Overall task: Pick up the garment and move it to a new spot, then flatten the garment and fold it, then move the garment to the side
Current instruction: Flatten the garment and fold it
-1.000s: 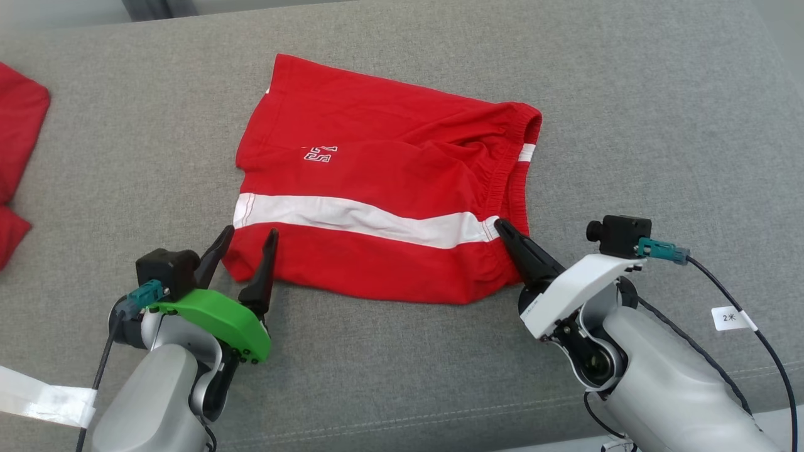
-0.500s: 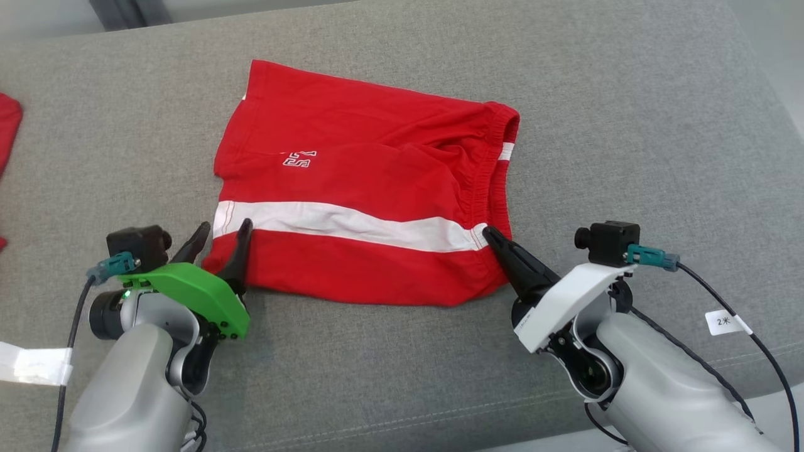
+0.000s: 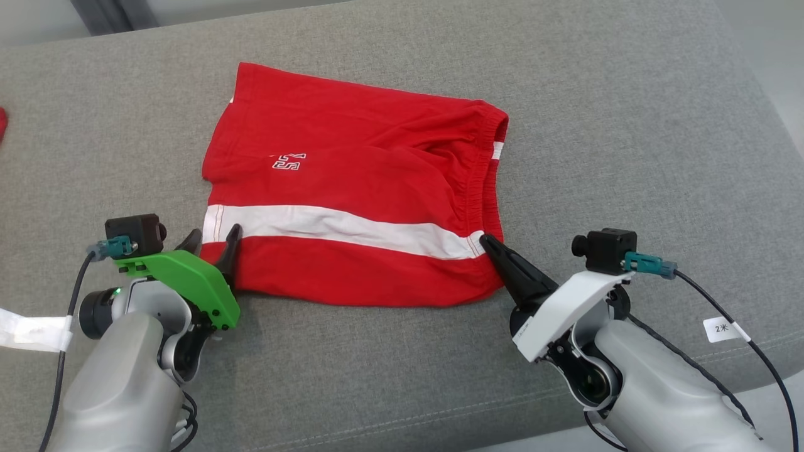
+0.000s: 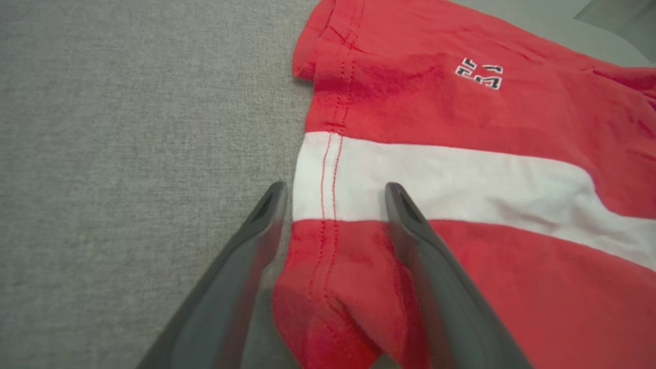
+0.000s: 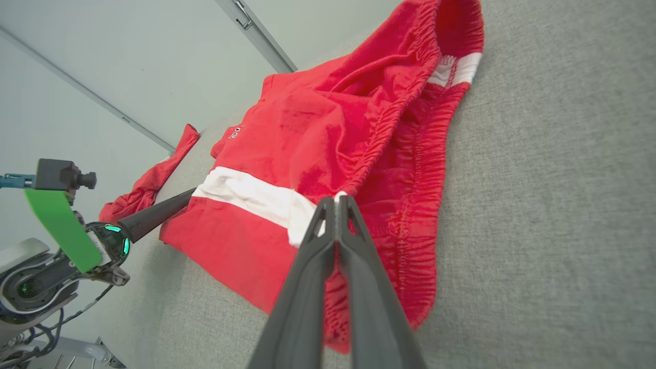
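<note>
my left pincer (image 4: 334,187): wide apart, astride one edge of shorts (image 3: 352,182) | my right pincer (image 5: 335,201): together, clamped on their opposite edge

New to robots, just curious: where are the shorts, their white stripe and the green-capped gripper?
shorts (image 3: 377,144): head view, plain red cloth above stripe.
white stripe (image 4: 435,174): left wrist view, middle of band.
left gripper (image 3: 214,231): head view, midway between fingertips.
</note>
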`<state>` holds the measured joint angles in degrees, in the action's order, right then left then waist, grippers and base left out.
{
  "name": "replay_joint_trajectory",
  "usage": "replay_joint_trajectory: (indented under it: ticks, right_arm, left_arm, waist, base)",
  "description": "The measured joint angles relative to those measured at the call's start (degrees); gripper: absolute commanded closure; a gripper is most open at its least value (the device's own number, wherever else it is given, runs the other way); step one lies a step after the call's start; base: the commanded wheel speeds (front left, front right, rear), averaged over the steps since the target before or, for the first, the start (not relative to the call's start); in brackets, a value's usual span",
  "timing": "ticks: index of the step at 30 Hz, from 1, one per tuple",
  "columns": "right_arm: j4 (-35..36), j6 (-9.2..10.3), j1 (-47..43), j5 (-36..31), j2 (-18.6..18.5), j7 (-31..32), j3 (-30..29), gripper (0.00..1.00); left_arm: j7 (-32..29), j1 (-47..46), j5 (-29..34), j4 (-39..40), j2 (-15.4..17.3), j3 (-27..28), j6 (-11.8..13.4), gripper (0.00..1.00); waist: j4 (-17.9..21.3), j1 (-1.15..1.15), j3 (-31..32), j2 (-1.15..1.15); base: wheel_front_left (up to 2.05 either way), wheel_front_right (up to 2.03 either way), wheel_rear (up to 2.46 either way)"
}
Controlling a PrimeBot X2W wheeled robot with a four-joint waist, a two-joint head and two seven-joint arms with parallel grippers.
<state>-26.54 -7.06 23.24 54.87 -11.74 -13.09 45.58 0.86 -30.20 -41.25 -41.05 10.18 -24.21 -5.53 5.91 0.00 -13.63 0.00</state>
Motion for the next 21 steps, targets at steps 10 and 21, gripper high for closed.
replay_joint_trajectory:
  ticks: [10,21]
  right_arm:
    - [0.3,0.0,0.0,0.01,-0.12,-0.23,0.24,1.0]
    - [0.55,0.0,-0.01,0.01,-0.56,-0.55,0.65,1.0]
  left_arm:
    - [-0.3,-1.49,-0.02,-1.78,-0.31,-0.16,-0.09,1.0]
    - [-0.29,-2.58,0.7,-4.41,-0.31,-1.88,-0.26,0.0]
  waist:
    - [0.1,0.0,0.0,0.0]
    - [-0.35,0.0,0.29,0.0]
  base:
    - [0.0,0.0,0.0]
    - [0.0,0.0,0.0]
